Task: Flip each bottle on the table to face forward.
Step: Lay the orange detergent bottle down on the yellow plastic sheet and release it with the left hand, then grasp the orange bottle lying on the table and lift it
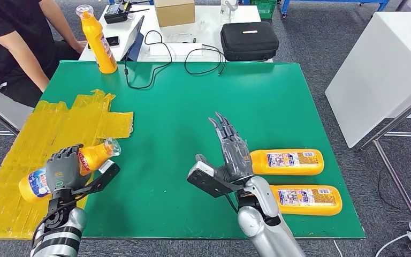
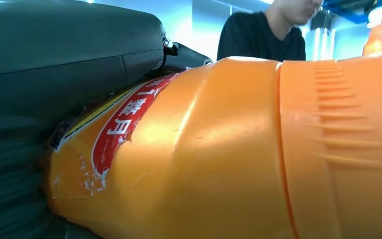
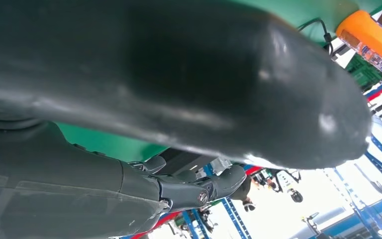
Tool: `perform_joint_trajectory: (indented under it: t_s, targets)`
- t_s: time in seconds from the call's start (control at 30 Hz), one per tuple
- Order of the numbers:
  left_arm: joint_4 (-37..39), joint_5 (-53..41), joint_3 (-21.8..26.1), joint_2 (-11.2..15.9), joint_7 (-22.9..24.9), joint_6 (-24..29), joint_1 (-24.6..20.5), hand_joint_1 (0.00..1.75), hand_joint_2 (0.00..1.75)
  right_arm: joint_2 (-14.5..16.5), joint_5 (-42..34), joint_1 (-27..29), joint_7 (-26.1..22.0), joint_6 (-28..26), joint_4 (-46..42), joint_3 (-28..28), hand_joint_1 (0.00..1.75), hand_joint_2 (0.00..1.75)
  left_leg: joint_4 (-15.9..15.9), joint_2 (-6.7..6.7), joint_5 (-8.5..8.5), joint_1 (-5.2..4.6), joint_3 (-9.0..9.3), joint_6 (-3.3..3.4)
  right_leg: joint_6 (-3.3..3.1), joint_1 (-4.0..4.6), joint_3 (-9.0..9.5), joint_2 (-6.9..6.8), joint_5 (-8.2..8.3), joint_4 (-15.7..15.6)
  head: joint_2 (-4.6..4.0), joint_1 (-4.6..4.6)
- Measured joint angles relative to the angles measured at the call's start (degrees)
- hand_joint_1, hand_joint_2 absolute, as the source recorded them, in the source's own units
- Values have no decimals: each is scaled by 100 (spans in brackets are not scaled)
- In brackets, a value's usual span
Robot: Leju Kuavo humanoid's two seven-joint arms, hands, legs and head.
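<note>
My left hand (image 1: pixel 61 170) grips an orange bottle (image 1: pixel 93 157) around its middle, tilted, over the yellow taped patch at the table's front left. That bottle (image 2: pixel 219 149) looms close in the left wrist view, red label toward the hand (image 2: pixel 40 99). My right hand (image 1: pixel 230 150) is open, fingers stretched forward, just left of two orange bottles lying on their sides: one (image 1: pixel 287 161) farther, one (image 1: pixel 306 199) nearer the front edge, labels up. A fourth orange bottle (image 1: pixel 98 40) stands upright at the far left edge, also seen as the upright bottle (image 3: pixel 370 45).
The green table (image 1: pixel 192 107) has a yellow taped patch (image 1: pixel 59 134) at the left. A person in black (image 1: pixel 16 43) sits at the far left. Black cables (image 1: pixel 155 59) trail onto the far edge; a black case (image 1: pixel 249 40) and a cardboard box (image 1: pixel 174 10) lie behind. A white cabinet (image 1: pixel 385 69) stands right.
</note>
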Motion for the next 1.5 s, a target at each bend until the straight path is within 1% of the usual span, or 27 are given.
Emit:
perform_joint_trajectory:
  t_s: [0.17,0.2,0.3,0.33,0.47,0.67,0.9,1.0,1.07,1.13,1.17,1.23,1.33,1.43,1.5]
  targets:
    - [356,-42,2,58,126,3,-127,175,175,-33,-4,-6,-1,0,0,-6,0,0,0,-1,0,0,-1,0,0,0,0,0,0,0,0,1]
    - [455,-55,-5,78,187,4,-162,131,175,-40,-8,-9,-1,0,0,-6,0,0,0,0,0,0,-1,0,0,0,0,0,0,0,0,1]
    - [756,-87,-49,153,344,15,-263,0,44,-63,-26,-22,-2,3,1,-6,0,0,0,0,0,0,0,0,0,0,0,0,0,0,0,0]
    - [849,-96,-67,179,379,17,-295,0,0,-69,-36,-26,-2,4,2,-6,0,0,0,0,0,0,1,0,0,0,0,0,0,0,0,0]
    - [1138,3,-127,263,392,34,-386,0,0,-97,-66,-30,-2,15,8,-9,0,0,0,0,0,0,2,0,0,0,0,0,0,0,0,0]
    - [1319,117,-180,310,328,43,-426,0,0,-109,-68,-30,-2,26,52,-11,0,0,0,0,0,1,1,0,0,0,0,0,0,1,0,1]
    - [1364,207,-181,354,348,48,-434,0,0,-132,37,11,-53,-33,69,-12,0,0,0,0,0,0,1,0,0,0,1,0,0,0,0,1]
    - [1191,518,-159,360,147,50,-339,0,0,-158,157,107,-86,-81,50,-10,0,0,0,1,0,1,1,0,0,1,0,0,0,1,0,0]
    - [977,1013,-93,344,-237,50,-245,0,0,-185,259,184,-104,-97,0,-10,0,87,0,2,0,2,1,0,0,2,-1,1,0,1,0,0]
    - [637,1807,44,286,-782,35,-124,0,0,-233,408,296,-126,-110,-110,-5,0,175,0,1,0,2,0,0,0,2,-3,1,-1,1,0,0]
    - [370,2362,134,235,-1072,-26,-36,0,0,-268,515,381,-134,-120,-204,1,0,175,0,1,0,2,-1,0,0,2,-3,1,-1,0,0,0]
    - [-301,3493,299,106,-1474,-317,184,0,0,-358,737,606,-137,-134,-457,20,0,175,-1,1,-2,1,-2,1,0,1,-4,1,-2,0,0,0]
    - [-1516,4904,536,-139,-1770,-1144,565,0,0,-567,1023,1073,-110,-139,-983,33,0,175,-1,-2,-9,1,-6,2,0,0,-5,-1,-5,-3,0,1]
    - [-2578,5723,790,-380,-1913,-1965,890,0,0,-874,1201,1610,-25,-120,-1588,13,0,175,-1,-2,-18,0,-8,10,-1,-2,-5,-1,-7,-9,0,0]
    - [-3080,5947,922,-524,-1963,-2314,1049,0,0,-1088,1284,1935,78,-77,-1943,-38,0,175,-1,-2,-22,-2,-8,14,0,-4,-4,-1,-7,-11,0,0]
